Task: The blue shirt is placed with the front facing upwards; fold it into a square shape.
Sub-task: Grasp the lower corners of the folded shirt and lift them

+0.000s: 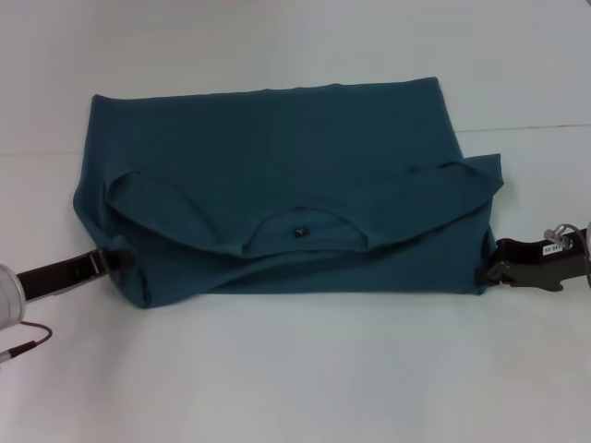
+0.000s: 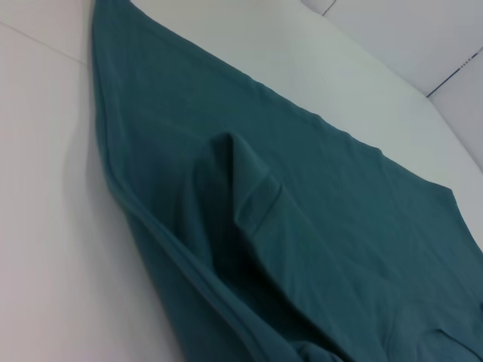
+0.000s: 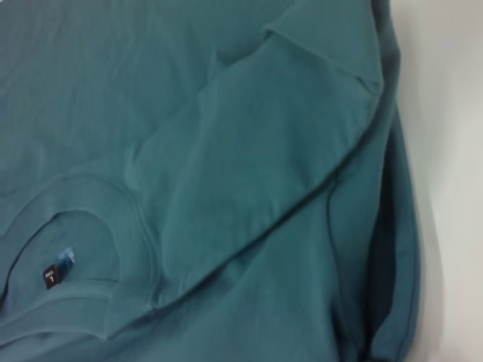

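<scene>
The blue shirt lies on the white table, folded over into a wide rectangle. Its neckline with the small black label faces the near edge, and both sleeves are folded inward. No chest print shows. My left gripper sits low at the shirt's near left corner, touching the cloth edge. At the near right corner my right gripper rests against the fabric. The left wrist view shows a folded sleeve on the shirt. The right wrist view shows the shirt, its collar and the label.
The white table spreads out on all sides of the shirt. A thin cable hangs by my left arm at the near left. A seam line in the table surface runs off to the far right.
</scene>
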Motion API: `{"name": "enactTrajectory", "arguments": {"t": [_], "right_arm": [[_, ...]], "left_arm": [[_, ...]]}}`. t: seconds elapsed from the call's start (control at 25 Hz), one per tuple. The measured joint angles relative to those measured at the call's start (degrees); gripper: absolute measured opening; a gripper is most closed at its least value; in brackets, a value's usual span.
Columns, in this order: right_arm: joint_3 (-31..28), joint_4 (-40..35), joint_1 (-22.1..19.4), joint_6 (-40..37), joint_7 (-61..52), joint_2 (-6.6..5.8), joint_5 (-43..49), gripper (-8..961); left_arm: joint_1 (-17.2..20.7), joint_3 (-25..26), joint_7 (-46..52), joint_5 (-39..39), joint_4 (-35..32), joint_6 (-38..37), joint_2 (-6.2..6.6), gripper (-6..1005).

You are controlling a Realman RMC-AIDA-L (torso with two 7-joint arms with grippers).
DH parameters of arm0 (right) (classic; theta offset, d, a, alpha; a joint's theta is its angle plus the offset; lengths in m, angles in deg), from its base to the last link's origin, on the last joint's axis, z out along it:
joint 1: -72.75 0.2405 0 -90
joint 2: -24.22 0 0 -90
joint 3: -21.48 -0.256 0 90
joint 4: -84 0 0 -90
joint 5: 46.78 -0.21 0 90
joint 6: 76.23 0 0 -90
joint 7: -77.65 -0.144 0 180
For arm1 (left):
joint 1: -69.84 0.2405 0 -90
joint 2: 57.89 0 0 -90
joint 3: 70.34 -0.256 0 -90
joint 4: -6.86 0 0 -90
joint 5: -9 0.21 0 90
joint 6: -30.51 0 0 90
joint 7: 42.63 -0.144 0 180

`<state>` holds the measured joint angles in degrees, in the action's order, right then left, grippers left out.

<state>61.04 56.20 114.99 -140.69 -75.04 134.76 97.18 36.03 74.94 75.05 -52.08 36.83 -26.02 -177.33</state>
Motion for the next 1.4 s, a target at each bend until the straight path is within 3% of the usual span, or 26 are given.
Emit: {"name": "enactTrajectory", "arguments": {"t": [0.68,1.4], "right_arm": [[-1.02,-3.17,-3.17,-2.67,1.53,-0.65,-2.26,50],[-1.05,-4.97,-5.23,-4.84,5.87,0.6,-3.82,46]], "left_arm": [[0.23,0.2,0.0,-0.01,0.24,0.29,0.09,43],[2.21,0.37,-2.3,-3.06,1.31,-3.02,0.01,43]]}}
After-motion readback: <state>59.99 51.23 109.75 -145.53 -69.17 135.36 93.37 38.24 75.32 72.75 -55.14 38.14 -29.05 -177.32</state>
